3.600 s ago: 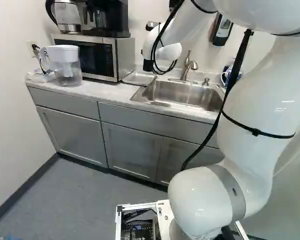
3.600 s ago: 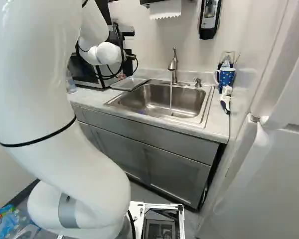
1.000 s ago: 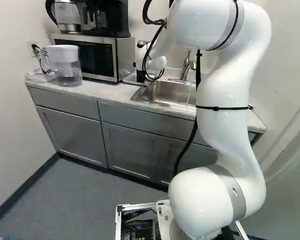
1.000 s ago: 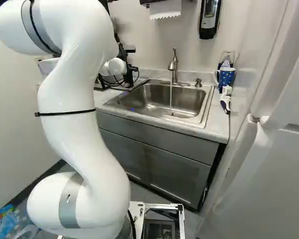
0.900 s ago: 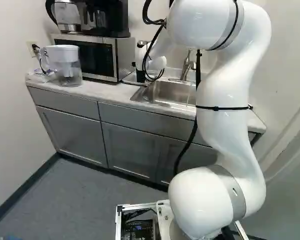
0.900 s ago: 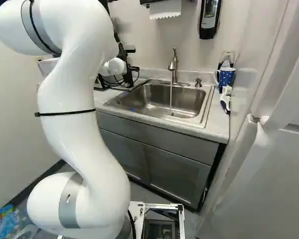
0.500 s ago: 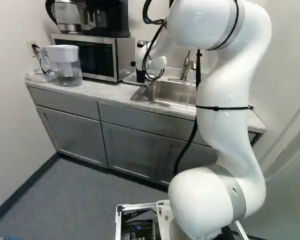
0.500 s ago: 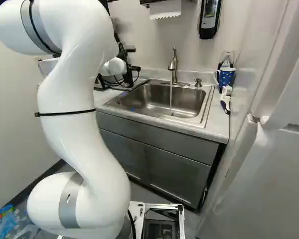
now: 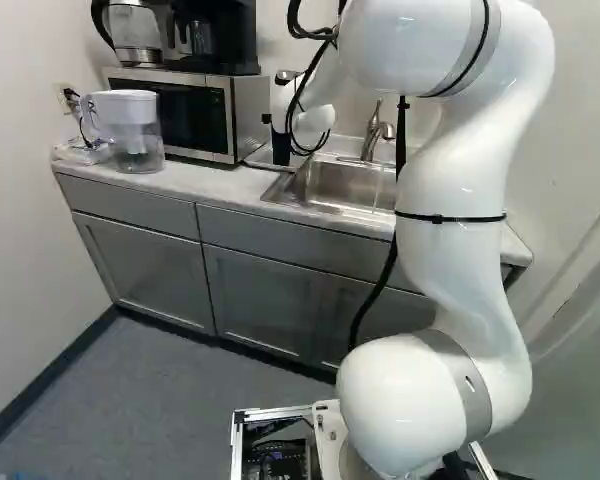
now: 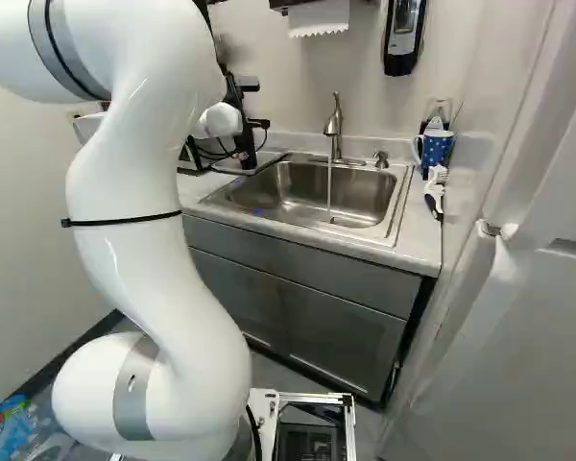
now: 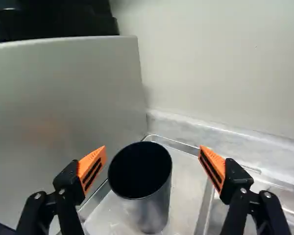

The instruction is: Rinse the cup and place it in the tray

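In the right base view my gripper (image 10: 243, 134) is over the tray (image 10: 267, 160), left of the sink; its fingertips are hidden there. The wrist view shows the gripper (image 11: 153, 159) open, its orange pads standing wide apart. A dark round cup (image 11: 154, 210) stands upright, mouth up, inside the metal tray (image 11: 185, 196). It lies between and ahead of the two fingers, nearer one of them, with a gap on each side. The cup can be made out in the left base view.
Water runs from the faucet (image 10: 336, 130) into the sink (image 10: 307, 192). The microwave (image 9: 242, 115) stands close beside the tray, and a wall rises behind. A pitcher (image 9: 135, 135) is farther left; a blue mug (image 10: 436, 149) is right of the sink.
Over the longer span my arm has come down lower over the tray. In the last half second it has shifted slightly, the gripper rising a little. The base has stayed put.
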Available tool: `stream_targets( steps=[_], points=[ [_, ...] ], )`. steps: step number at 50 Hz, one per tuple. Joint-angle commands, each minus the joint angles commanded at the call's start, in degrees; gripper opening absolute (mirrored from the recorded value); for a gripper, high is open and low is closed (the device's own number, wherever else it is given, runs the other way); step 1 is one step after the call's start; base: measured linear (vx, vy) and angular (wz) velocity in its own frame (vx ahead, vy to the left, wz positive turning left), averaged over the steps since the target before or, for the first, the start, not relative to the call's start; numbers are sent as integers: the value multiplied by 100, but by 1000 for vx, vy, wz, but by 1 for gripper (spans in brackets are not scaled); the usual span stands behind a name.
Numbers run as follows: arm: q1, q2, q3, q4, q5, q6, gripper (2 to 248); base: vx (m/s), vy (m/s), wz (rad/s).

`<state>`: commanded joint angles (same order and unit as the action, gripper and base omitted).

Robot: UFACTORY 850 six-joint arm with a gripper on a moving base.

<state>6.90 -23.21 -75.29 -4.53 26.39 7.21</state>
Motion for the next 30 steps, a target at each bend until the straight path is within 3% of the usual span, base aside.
stream_targets(
  steps=[30],
  points=[
    [0, 172, -157, 0, 0, 0, 247, 0, 0, 0]
  ],
)
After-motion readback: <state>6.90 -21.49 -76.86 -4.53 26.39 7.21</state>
